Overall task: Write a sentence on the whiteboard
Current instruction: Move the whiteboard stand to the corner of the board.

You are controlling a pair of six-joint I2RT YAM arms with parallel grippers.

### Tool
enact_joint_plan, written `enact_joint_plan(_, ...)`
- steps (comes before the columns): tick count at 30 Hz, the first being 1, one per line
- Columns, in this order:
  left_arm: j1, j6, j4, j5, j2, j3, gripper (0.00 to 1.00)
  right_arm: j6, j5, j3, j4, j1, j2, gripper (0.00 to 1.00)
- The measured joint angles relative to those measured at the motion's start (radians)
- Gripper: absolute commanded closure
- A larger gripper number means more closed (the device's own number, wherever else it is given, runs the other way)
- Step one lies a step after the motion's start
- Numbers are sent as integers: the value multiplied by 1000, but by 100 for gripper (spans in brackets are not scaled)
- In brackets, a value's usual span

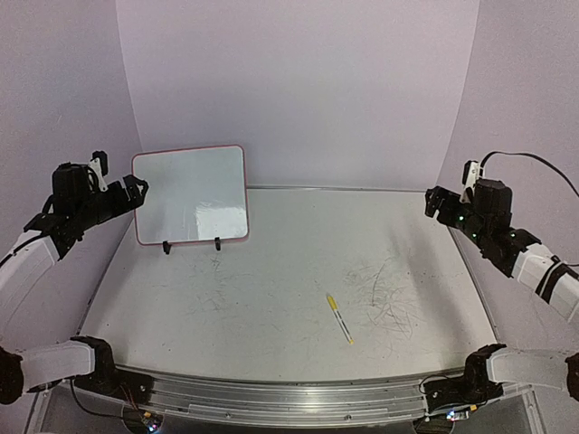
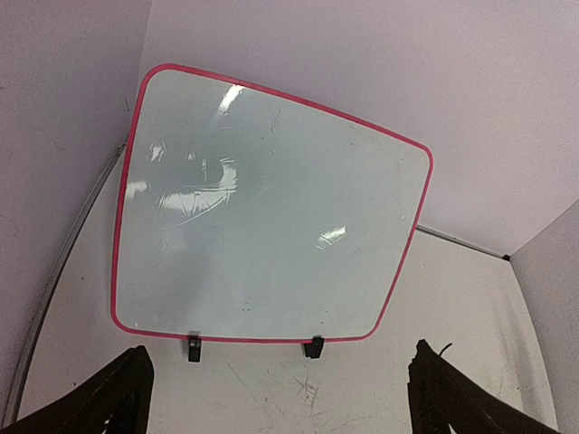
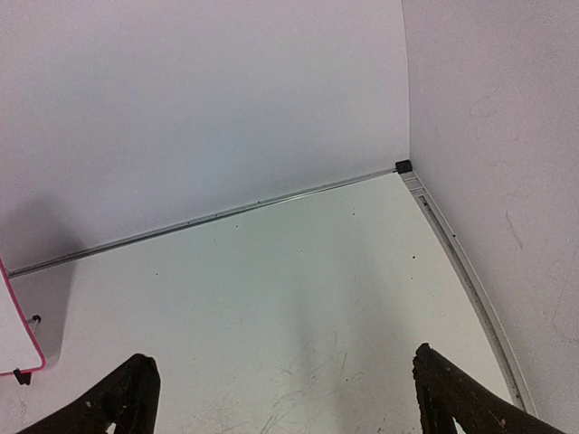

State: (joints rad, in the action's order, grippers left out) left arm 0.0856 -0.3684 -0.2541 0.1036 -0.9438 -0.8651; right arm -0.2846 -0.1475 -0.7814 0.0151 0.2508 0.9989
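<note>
The whiteboard stands upright on two black clip feet at the back left of the table. Its glossy face is blank; no sentence shows on it. It fills the left wrist view, and its corner shows in the right wrist view. My left gripper is open and empty, raised just left of the board. My right gripper is open and empty, raised at the far right. A yellow marker lies flat on the table, centre right, apart from both grippers.
Dark scribble marks stain the table surface right of the marker. White walls close the back and both sides. A metal rail runs along the near edge between the arm bases.
</note>
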Motion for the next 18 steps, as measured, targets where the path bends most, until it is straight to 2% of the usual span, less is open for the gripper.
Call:
enact_joint_plan(6, 0, -33, -12, 15, -4, 29, 1, -34, 20, -14, 3, 0, 58, 2)
enact_joint_plan(12, 0, -52, -14, 107, -33, 50, 1, -19, 142, -60, 19, 6, 132, 2)
enact_joint_plan(15, 0, -64, -16, 164, -72, 71, 1, -2, 202, -97, 36, 52, 203, 2)
enact_joint_plan(18, 0, -79, -17, 226, -119, 95, 1, 8, 241, -145, 70, 162, 300, 2)
